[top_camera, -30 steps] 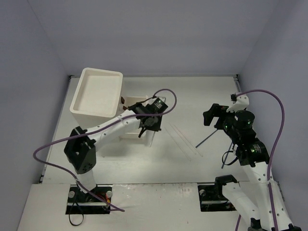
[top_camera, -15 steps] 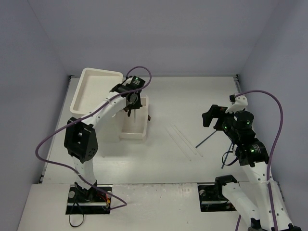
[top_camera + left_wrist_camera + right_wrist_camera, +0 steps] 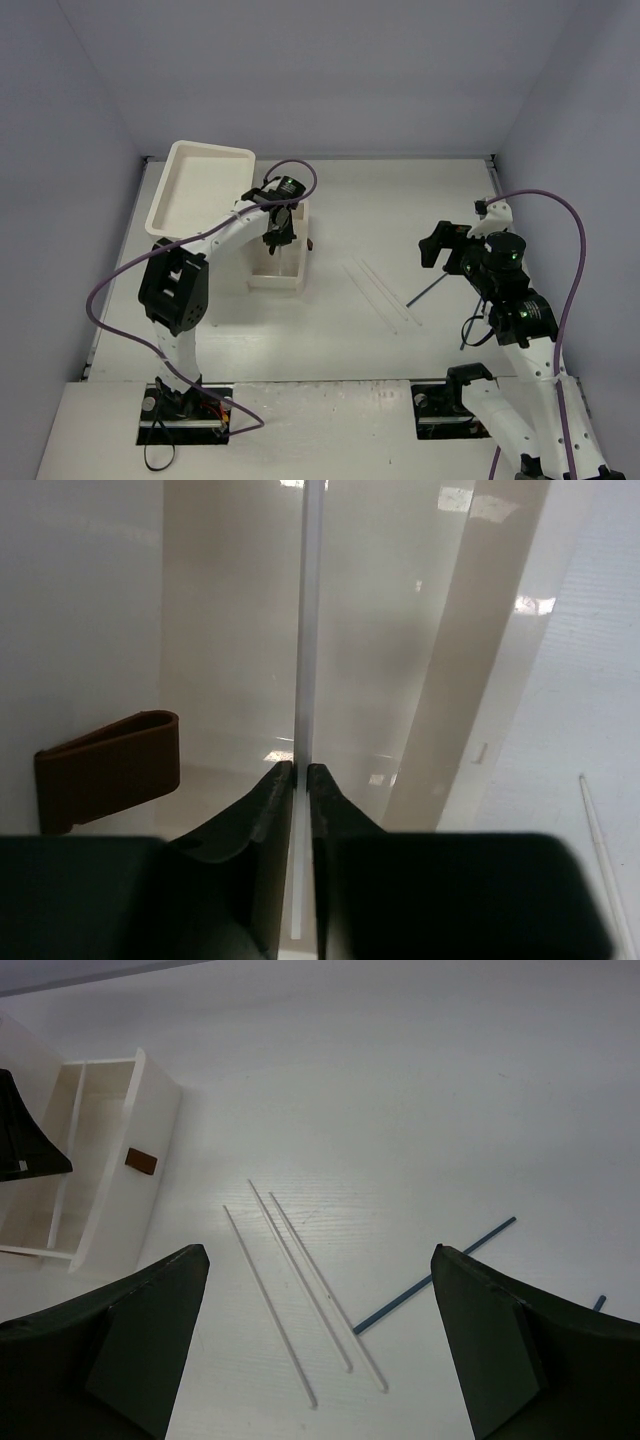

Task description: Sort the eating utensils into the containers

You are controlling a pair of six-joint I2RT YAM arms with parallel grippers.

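My left gripper (image 3: 279,228) (image 3: 300,768) is shut on a clear-white chopstick (image 3: 306,630) and holds it lengthwise over the open white drawer (image 3: 275,283) (image 3: 485,680), and a brown knob (image 3: 110,770) on the cabinet shows at the left. The drawer stands out from the white cabinet with a rimmed top (image 3: 165,215). My right gripper (image 3: 446,246) (image 3: 320,1360) is open and empty above the table. Below it lie three clear-white chopsticks (image 3: 300,1290) (image 3: 380,290) side by side, with a dark blue chopstick (image 3: 435,1275) (image 3: 430,290) just to their right.
A second dark blue chopstick (image 3: 470,332) lies by the right arm; its tip (image 3: 598,1302) shows at the edge of the right wrist view. The drawer (image 3: 125,1210) and its knob (image 3: 141,1162) also show there at far left.
My left gripper has swung from the drawer's right side to over the drawer, then a little toward its near end, the chopstick in it. The right arm has not moved.
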